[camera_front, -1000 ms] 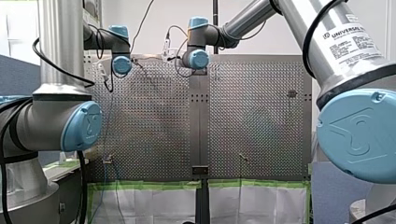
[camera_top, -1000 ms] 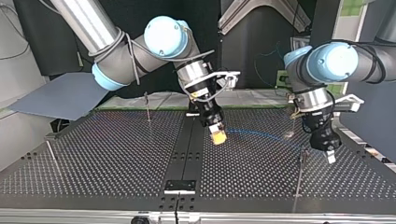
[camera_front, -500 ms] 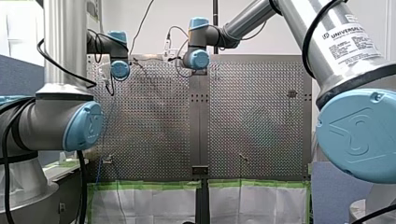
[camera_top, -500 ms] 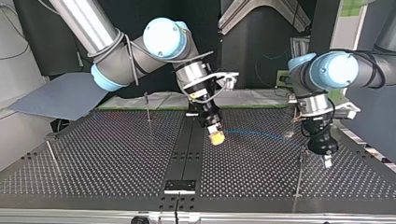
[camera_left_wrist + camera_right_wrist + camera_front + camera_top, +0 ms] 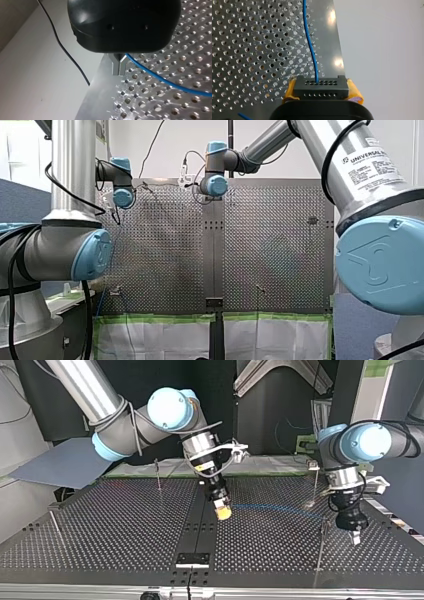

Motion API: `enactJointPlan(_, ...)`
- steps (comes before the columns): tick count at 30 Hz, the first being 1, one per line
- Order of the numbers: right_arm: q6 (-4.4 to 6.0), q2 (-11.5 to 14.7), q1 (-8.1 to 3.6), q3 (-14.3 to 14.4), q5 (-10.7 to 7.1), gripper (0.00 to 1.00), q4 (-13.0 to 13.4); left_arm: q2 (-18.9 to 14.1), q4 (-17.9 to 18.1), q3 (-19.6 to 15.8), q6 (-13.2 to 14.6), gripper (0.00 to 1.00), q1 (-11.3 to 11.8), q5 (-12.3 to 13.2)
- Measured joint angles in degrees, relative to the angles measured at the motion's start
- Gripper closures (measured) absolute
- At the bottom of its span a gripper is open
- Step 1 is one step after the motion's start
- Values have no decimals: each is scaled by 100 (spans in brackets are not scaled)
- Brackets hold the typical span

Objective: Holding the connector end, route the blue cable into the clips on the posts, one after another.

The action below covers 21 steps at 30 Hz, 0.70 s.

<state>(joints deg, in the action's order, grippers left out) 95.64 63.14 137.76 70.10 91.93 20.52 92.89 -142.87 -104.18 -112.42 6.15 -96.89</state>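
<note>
Your right gripper [image 5: 322, 90] has fingers clamped on the black connector [image 5: 321, 86], blue cable [image 5: 310, 47] running ahead; left gripper [image 5: 118, 68] fingers together, cable just beside.

The tabletop [image 5: 270, 245] is viewed from behind the arms [image 5: 70, 170] and, oppositely, from across it, arms entering at twelve o'clock; wrist views are held close above it.

My left tool [image 5: 119, 65], metal tips seemingly pinching blue cable [image 5: 147, 73], above perforated table [image 5: 190, 45]
</note>
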Motion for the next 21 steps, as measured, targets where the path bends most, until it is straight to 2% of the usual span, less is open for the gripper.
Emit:
enactJointPlan(5,0,-17,-74,-1,-69,100,33,19,78,71,-124,100,62,168)
enactJointPlan(17,14,-78,-252,-29,-281,100,229,269,144,255,-290,100,196,341)
enactJointPlan(21,21,-199,-305,-120,-352,100,242,286,258,258,-415,100,239,418)
